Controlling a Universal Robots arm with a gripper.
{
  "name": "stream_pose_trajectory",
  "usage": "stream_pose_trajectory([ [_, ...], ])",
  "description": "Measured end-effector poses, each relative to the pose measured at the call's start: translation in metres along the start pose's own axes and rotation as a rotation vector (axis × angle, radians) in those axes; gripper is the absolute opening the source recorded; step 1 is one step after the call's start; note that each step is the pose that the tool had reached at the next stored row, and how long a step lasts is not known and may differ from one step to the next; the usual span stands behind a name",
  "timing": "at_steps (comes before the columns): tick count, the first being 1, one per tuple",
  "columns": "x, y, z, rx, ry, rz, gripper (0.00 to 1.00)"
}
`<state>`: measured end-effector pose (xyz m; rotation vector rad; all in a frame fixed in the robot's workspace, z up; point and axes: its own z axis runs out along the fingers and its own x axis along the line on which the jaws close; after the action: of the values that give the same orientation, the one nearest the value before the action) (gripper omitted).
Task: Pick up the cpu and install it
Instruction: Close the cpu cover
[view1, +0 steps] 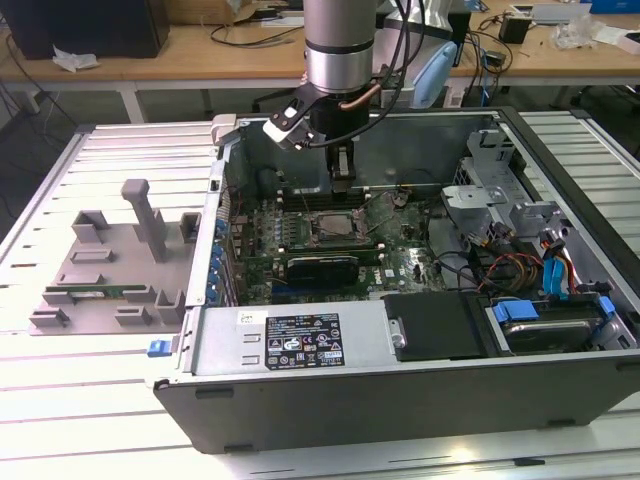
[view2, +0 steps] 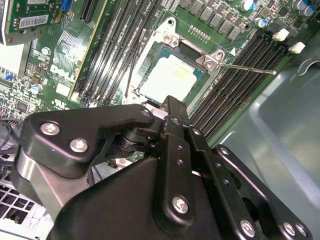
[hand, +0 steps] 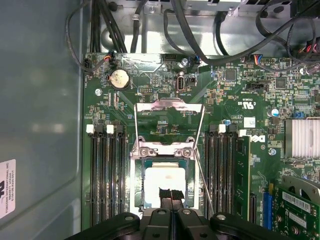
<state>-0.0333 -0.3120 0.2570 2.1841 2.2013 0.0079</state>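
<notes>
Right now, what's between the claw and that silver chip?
Nothing: in the first wrist view the gripper hangs directly over the cpu, with no object between them.

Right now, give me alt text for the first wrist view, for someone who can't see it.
The tool, shut, is over the cpu, which lies in the open socket of a green motherboard. Memory slots flank the socket; black cables cross the case beyond the board.

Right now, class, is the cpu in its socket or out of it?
In. In the first wrist view the cpu lies flat inside the socket, whose metal cover stands flipped open.
</notes>
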Motion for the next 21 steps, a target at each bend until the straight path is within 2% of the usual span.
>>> stream_pose_trajectory([
  [2,0.0000,0.0000,-0.0002,0.0000,0.0002,0.000,0.11],
  [7,-0.0004,0.0005,-0.0149,0.0000,0.0000,0.000,0.11],
  [11,-0.0005,0.0034,-0.0163,0.0002,-0.0002,0.000,0.11],
  [14,-0.0006,0.0230,-0.0156,0.0001,0.0000,0.000,0.11],
  [16,-0.0007,0.0429,-0.0149,0.0001,0.0000,0.000,0.11],
  [18,-0.0008,0.0579,-0.0143,-0.0001,0.0002,0.000,0.11],
  [19,-0.0008,0.0623,-0.0142,0.0000,0.0001,0.000,0.11],
  [21,-0.0010,0.0769,-0.0137,0.0000,0.0001,0.000,0.11],
])
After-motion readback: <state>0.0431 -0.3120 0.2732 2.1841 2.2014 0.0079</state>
